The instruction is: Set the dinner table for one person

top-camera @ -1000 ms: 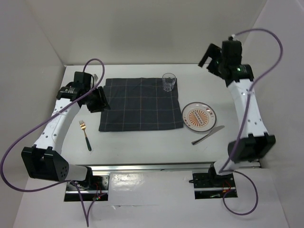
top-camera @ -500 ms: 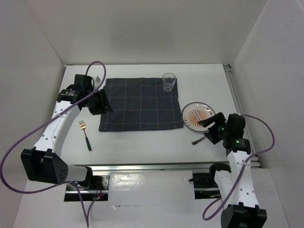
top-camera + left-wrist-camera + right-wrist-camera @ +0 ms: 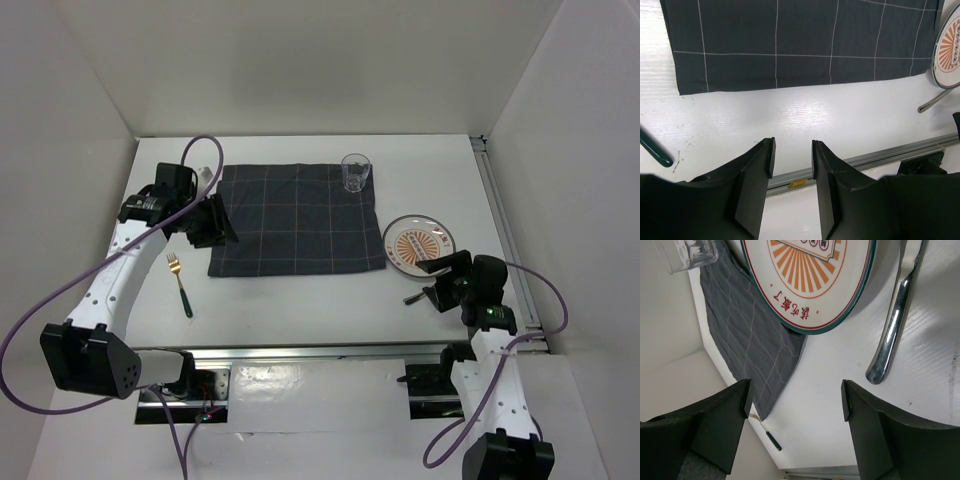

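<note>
I count one placemat (image 3: pixel 295 220), one glass (image 3: pixel 355 173), one plate (image 3: pixel 417 243), one knife (image 3: pixel 892 325) and one fork (image 3: pixel 181 282). Since a second ago my right gripper (image 3: pixel 796 395) has swung from the upper right to the lower right, by plate and knife, fingers wide apart and empty. My left gripper (image 3: pixel 792 150), at the placemat's left edge, is narrowly apart and empty. The dinner table (image 3: pixel 300 300), plain matte white, fills the frame's middle.

The dinner table (image 3: pixel 300 300) is matt white, the placemat (image 3: pixel 295 220) dark grey woven cloth. The plate (image 3: pixel 412 240) looks glossy and glazed, the knife (image 3: pixel 892 325) is polished metal, the glass (image 3: pixel 356 172) clear.
</note>
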Robot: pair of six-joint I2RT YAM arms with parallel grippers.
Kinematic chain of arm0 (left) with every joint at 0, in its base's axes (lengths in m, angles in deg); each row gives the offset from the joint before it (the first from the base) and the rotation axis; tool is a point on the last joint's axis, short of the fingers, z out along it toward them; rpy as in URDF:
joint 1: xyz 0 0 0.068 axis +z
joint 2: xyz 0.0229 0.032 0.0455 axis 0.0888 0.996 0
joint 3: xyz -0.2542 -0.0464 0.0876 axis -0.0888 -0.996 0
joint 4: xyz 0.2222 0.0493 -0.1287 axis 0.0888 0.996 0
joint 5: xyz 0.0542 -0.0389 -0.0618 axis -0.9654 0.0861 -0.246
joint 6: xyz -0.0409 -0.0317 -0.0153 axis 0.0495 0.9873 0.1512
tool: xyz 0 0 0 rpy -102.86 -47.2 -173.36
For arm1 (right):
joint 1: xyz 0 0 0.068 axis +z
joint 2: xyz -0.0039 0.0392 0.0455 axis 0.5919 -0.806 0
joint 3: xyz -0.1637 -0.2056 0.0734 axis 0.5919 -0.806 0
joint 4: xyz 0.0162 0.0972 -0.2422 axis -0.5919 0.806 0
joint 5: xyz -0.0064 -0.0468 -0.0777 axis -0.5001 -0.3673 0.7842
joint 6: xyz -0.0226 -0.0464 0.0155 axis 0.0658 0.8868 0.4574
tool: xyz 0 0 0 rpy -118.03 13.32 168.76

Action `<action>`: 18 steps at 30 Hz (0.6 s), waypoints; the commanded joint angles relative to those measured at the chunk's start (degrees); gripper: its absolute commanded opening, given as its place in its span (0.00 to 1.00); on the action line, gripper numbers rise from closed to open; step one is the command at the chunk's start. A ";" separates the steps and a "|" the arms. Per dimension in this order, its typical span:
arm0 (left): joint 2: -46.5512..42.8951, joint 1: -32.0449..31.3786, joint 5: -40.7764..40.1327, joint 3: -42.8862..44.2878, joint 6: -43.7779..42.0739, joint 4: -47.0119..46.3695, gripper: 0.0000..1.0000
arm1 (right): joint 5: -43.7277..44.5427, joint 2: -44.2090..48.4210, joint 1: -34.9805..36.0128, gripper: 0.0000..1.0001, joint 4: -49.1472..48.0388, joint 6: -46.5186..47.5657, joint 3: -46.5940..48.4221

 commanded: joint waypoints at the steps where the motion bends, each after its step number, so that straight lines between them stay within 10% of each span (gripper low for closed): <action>1: -2.26 -0.18 0.59 -0.16 -1.72 -0.45 0.52 | 2.92 0.14 -0.42 0.83 -3.75 -1.73 -0.88; 18: -1.73 -0.18 0.06 0.46 -1.72 0.70 0.52 | 2.93 -9.25 -0.42 0.79 -20.79 -4.28 -8.10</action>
